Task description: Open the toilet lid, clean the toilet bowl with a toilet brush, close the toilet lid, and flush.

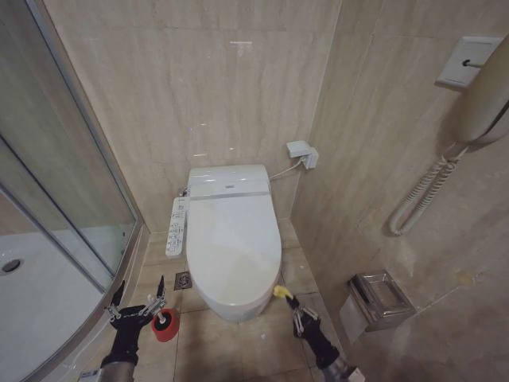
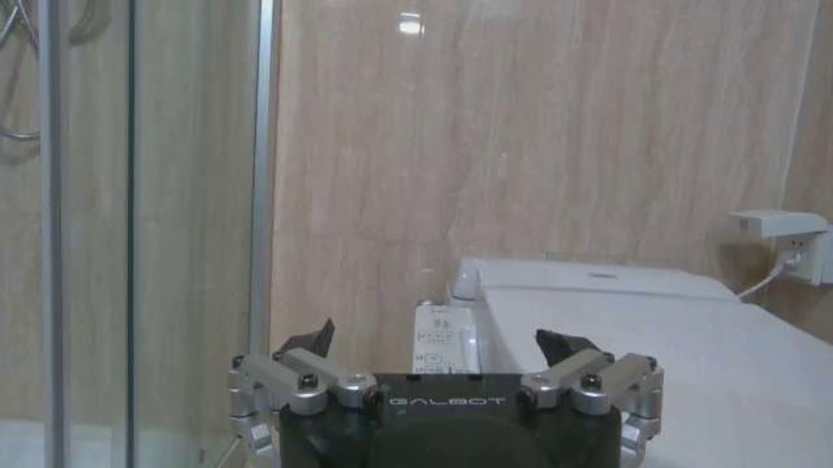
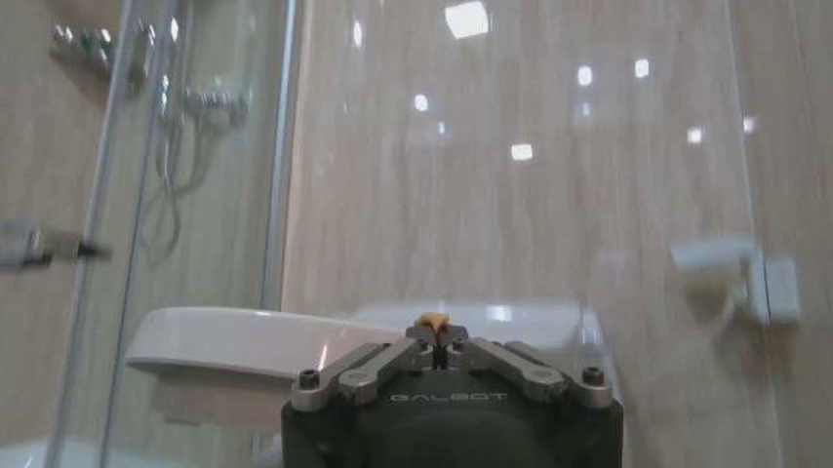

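Lid [image 1: 235, 243] looked glossy, slippery, hinged; right gripper [image 1: 288, 302] pinched its yellow tag [image 1: 280, 292], left gripper [image 1: 137, 305] gaped idle.

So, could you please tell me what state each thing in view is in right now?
toilet lid: down, shut over the bowl.
yellow tag: pinched at the lid's front edge.
right end effector: shut on the yellow tag.
left end effector: open, empty, beside the red cup.
red cup: upright on the floor.
plug: in its wall socket.
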